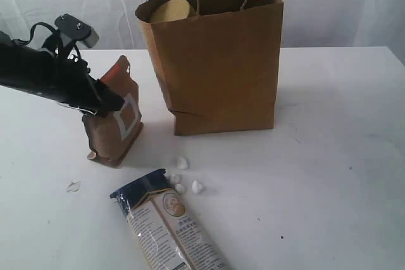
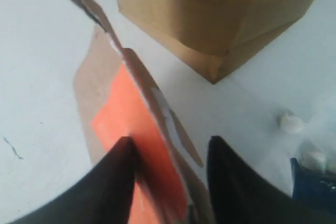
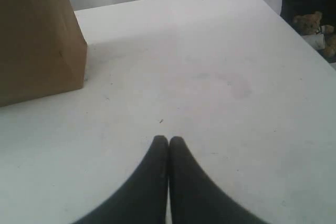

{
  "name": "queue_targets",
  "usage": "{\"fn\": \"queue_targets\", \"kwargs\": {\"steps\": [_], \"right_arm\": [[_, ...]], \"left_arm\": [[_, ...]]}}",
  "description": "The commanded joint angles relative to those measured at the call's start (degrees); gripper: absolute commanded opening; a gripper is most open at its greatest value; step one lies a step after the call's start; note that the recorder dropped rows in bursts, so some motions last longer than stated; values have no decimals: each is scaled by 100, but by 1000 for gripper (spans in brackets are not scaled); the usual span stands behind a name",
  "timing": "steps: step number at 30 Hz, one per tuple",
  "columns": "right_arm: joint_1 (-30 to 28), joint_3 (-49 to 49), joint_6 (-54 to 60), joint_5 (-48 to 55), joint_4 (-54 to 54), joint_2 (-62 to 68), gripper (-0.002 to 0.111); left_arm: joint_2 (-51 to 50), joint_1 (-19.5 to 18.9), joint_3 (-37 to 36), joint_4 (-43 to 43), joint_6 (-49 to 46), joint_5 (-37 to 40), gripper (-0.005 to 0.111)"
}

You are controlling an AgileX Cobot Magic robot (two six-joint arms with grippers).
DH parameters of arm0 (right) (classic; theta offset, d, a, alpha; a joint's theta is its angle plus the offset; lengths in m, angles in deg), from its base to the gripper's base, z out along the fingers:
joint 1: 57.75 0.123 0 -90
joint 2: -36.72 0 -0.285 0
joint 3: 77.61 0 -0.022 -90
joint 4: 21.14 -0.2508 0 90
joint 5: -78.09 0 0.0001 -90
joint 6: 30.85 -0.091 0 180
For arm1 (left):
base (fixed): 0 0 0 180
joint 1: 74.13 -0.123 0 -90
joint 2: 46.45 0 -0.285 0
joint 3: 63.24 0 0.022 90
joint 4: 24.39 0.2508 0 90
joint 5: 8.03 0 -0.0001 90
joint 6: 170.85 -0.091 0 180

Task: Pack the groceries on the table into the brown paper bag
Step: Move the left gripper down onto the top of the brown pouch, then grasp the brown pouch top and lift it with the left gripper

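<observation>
The brown paper bag [image 1: 221, 61] stands upright at the back of the table [image 1: 335, 156], with a tan round lid [image 1: 169, 9] showing inside its mouth. To its left stands the brown red-labelled pouch [image 1: 117, 124]. My left gripper [image 1: 111, 102] is open and straddles the pouch's top edge [image 2: 131, 114]; one finger lies against the orange label, the other stands apart from the pouch. The long blue-topped noodle packet [image 1: 168, 226] lies flat at the front. Small white lumps [image 1: 183, 162] lie between it and the bag. My right gripper [image 3: 168, 139] is shut and empty above bare tabletop.
A small pale flat scrap [image 1: 73, 186] lies left of the noodle packet. The bag's corner [image 3: 31, 35] is off to one side of the right gripper. The table's far right edge [image 3: 294, 24] drops to a dark area holding a small plush toy [image 3: 310, 24].
</observation>
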Motion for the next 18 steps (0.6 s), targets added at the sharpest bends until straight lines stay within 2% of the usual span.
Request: {"fn": "queue_targets", "kwargs": {"steps": [1,4,10,18], "right_arm": [[22,24,-24,-70,-13,21,0],[22,24,-24,-70,-13,21,0],[22,24,-24,-70,-13,21,0],[22,24,-24,-70,-23,21,0]], "left_arm": [[21,32,8,-66,322,-203,22],[21,32,8,-66,352,-177,0],[170,32,8,27,352,-152,0],[1325,20,314,315,840,-181,0]]}}
